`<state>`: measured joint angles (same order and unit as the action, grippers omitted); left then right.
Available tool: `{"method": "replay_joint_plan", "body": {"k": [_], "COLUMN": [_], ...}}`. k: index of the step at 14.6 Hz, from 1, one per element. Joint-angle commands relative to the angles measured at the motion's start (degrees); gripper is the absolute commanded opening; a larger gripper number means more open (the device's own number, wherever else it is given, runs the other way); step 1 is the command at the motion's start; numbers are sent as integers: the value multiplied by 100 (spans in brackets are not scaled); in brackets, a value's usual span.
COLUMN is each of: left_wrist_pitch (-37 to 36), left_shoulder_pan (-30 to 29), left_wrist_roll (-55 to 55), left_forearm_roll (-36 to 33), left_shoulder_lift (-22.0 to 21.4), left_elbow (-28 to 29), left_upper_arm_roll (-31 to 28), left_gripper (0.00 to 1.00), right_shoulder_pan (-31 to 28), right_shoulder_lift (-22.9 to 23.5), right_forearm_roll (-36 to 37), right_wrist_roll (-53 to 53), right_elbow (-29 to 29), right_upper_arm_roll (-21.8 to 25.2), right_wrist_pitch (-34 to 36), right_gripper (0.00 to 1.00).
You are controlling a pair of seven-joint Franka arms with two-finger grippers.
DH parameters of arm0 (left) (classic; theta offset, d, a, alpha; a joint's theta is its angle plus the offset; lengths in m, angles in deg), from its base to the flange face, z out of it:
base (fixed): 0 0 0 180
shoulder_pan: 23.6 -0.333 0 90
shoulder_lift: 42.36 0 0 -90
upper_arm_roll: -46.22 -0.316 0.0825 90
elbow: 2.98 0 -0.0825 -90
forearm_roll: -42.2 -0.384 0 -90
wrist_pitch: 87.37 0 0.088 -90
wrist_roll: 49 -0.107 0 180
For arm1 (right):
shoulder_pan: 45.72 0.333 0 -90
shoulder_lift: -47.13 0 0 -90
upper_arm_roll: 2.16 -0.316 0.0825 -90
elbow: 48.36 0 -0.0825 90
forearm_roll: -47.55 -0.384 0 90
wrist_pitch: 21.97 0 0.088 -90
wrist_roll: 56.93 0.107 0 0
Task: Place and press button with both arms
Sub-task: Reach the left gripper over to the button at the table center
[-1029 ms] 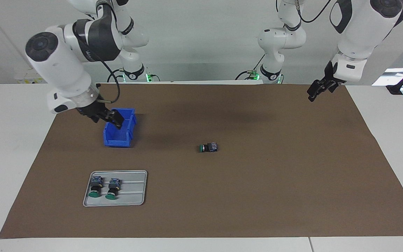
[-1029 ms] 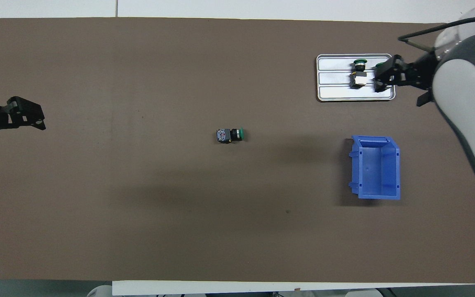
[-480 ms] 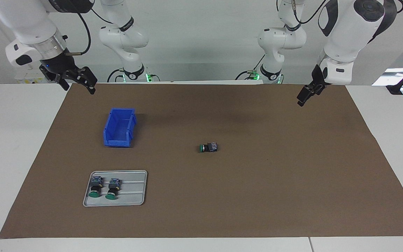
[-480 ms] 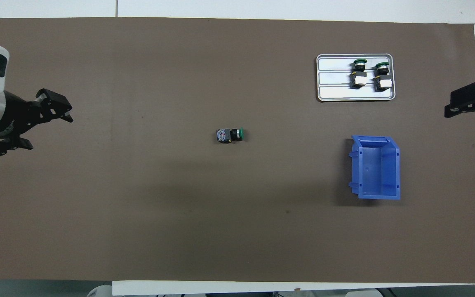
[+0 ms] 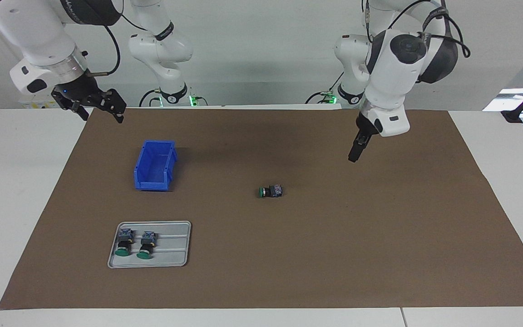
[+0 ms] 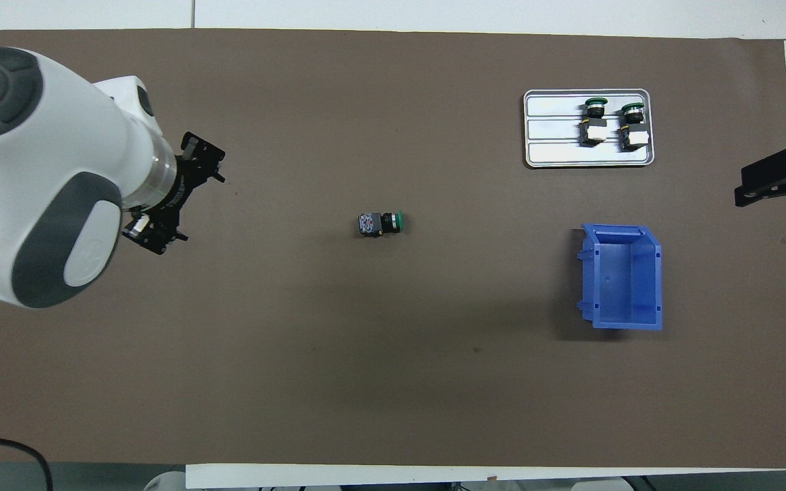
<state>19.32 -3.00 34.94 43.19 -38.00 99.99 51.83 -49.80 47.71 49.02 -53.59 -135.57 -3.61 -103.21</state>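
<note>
2 white arms [image 5: 391,68], grey joint caps, black cables, silver wrist rings, black grippers.

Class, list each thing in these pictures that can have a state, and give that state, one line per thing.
Lone button: lying on its side on the mat, untouched.
Two tray buttons: lying side by side in the tray.
Blue bin: upright, empty.
Left gripper: open, empty, in the air over the mat.
Right gripper: open, empty, raised over the mat's edge.
</note>
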Motion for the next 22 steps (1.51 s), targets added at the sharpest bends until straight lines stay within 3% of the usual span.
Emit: {"method": "replay_joint_plan", "body": {"k": [1, 4, 7, 10, 13, 22], "left_wrist_pitch": [273, 352, 748, 809, 906, 1108], "left_shoulder_pan": [268, 532, 962, 1253, 1481, 1763], "left_wrist_roll": [639, 1307, 2019, 2712, 3258, 3953], "left_forearm_roll": [313, 340, 331, 340, 296, 331], "left_shoulder_lift": [459, 1162, 1733, 2095, 2700, 3080], "left_elbow": [-275, -829, -953, -1225, -1813, -1833], "left_upper_arm_roll": [-78, -79, -96, -96, -105, -122], "left_gripper": [98, 98, 98, 98, 98, 97], "right_shoulder_pan": [-6, -6, 38, 29, 29, 29], "right_shoulder_lift": [-119, -155, -155, -155, -155, -155], "right_forearm_roll": [72, 20, 11, 11, 11, 11], "right_wrist_roll": [-105, -105, -105, -105, -114, -105], "right_elbow": [-164, -217, -217, -217, -217, -217], "right_upper_arm_roll": [-5, -13, -13, -13, -13, -13], "right_wrist_pitch": [-32, -6, -6, -6, -6, -6], "right_gripper": [98, 98, 98, 98, 98, 98]}}
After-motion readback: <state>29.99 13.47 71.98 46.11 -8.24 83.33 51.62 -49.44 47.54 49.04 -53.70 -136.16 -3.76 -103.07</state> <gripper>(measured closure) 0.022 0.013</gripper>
